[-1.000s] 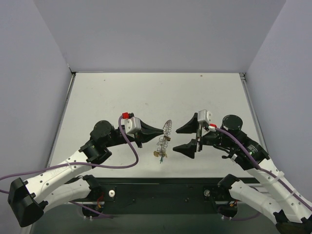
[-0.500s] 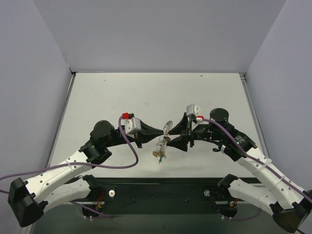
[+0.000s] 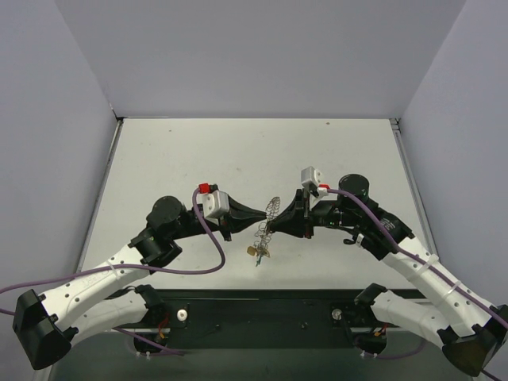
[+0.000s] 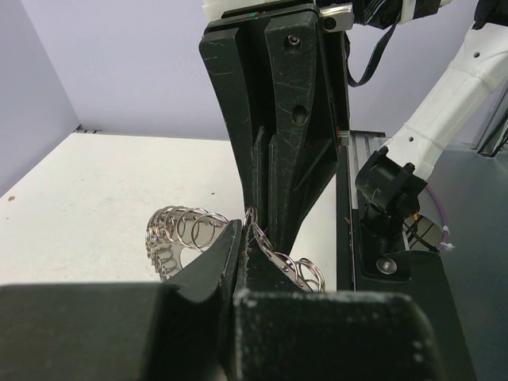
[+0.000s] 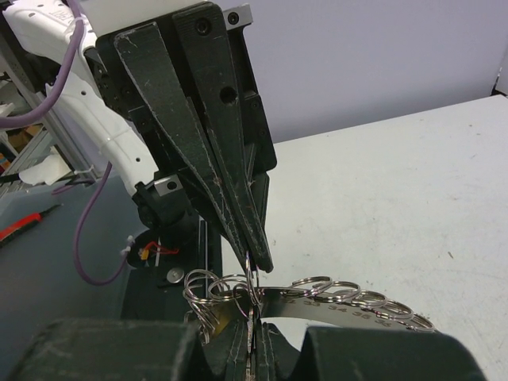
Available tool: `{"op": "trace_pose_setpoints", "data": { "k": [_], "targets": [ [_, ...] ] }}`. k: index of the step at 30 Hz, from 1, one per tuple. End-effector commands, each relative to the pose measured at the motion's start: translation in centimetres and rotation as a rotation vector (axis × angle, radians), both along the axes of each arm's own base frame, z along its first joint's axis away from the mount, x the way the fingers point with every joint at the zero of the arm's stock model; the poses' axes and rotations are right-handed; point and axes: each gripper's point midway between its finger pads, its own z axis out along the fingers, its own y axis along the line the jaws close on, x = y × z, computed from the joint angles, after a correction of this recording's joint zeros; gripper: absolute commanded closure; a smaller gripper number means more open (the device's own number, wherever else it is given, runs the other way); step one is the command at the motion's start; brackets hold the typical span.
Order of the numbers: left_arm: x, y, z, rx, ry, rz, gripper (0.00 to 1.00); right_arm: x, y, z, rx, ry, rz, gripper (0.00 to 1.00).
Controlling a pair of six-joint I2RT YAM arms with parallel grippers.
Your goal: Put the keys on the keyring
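Right claw (image 3: 272, 228), clenched, pinched the lower rim of the keyring (image 3: 274, 206), tip to tip with the left claw (image 3: 260, 216), which was clamped on the same ring from the other side. Held so between both, the ring hung clear of the bench (image 3: 198, 151), a hold that would steady its coil for threading. Keys (image 3: 259, 252) dangled beneath; whether the pinch also caught one's loop was unclear.
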Motion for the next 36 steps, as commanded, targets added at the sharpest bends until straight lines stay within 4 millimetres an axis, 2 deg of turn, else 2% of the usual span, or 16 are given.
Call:
{"op": "trace_pose_setpoints", "data": {
  "k": [1,21,26,31,34,36],
  "targets": [
    [-0.7,0.4,4.0,-0.118,-0.076,-0.015,1.00,-0.5,0.3,1.3,0.029,-0.051,0.040,1.00],
    [-2.7,-0.3,5.4,-0.188,-0.070,-0.152,1.00,-0.5,1.5,-0.5,-0.002,0.000,0.128,1.00],
    [-2.6,-0.2,5.4,-0.192,-0.069,-0.145,1.00,-0.5,1.2,-0.3,0.001,-0.020,0.105,0.72],
    [-2.1,0.1,4.7,-0.172,-0.072,-0.102,1.00,-0.5,-0.4,0.3,-0.011,-0.081,0.024,0.46],
    [-1.7,0.3,4.0,-0.146,-0.066,-0.070,1.00,-0.5,-1.4,0.6,-0.020,-0.118,-0.019,0.38],
    [-1.5,0.5,3.9,-0.143,-0.064,-0.055,1.00,-0.7,-2.0,1.0,-0.020,-0.145,-0.038,0.36]
  ]
}}
